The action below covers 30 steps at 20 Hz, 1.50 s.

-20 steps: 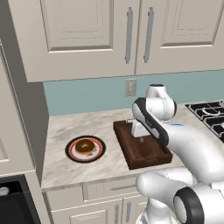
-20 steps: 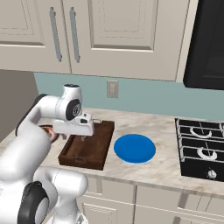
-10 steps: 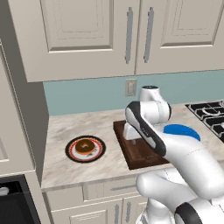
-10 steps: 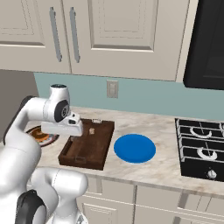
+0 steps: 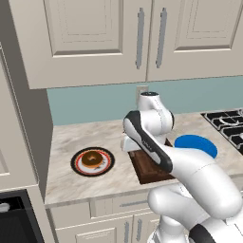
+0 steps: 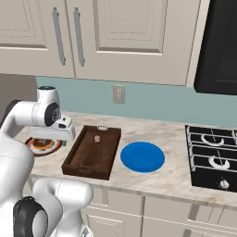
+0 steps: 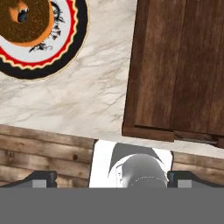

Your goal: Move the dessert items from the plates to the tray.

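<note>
A: Surface? Marble counter [image 5: 66, 142] under cream cabinets. Doughnut [image 5: 92, 158] sits on the black-rimmed plate [image 5: 78, 167], left of the wooden tray [image 6: 76, 159].

B: Second item? Small tan morsel [image 6: 97, 138] lies in the tray's far end. Blue plate [image 6: 142, 156] sits just right of the tray.

A: Gripper [image 7: 112, 178]? Jaws spread wide, grasping nothing, above the counter between patterned plate and tray.

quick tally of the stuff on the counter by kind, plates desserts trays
plates: 2, red-ringed plate and blue plate
desserts: 2, doughnut on the red-ringed plate, small morsel in the tray
trays: 1, wooden tray
total: 5
</note>
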Tool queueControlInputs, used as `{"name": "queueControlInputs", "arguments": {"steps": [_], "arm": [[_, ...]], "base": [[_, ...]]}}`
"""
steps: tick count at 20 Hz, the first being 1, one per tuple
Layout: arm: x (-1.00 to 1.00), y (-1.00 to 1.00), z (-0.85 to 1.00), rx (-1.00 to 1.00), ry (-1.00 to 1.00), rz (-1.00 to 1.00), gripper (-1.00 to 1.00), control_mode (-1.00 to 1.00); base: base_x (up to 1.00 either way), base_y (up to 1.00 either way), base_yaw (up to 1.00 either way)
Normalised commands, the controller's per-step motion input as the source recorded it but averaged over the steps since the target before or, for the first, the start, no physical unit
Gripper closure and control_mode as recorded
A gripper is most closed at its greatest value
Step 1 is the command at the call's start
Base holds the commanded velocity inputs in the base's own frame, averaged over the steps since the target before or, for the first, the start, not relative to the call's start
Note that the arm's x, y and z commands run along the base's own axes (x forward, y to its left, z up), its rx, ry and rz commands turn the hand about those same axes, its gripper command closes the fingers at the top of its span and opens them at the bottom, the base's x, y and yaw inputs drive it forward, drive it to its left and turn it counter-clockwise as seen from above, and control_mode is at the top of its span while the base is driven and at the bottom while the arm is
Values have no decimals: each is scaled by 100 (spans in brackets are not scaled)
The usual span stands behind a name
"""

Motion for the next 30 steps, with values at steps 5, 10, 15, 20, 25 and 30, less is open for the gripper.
{"name": "queueControlInputs", "arguments": {"steps": [5, 10, 15, 20, 25, 30], "arm": [[0, 43, 1, 0, 0, 0, -100, -100], [7, 35, 0, 0, 0, 0, -100, -100], [15, 37, 0, 0, 0, 0, -100, -100], [9, 31, 0, 0, 0, 0, -100, -100], [8, 22, 0, 0, 0, 0, -100, -100], [7, 12, -1, 0, 0, 0, -100, -100]], "base": [[0, 0, 0], [0, 0, 0], [0, 0, 0], [0, 0, 0], [0, 0, 0], [0, 0, 0]]}}
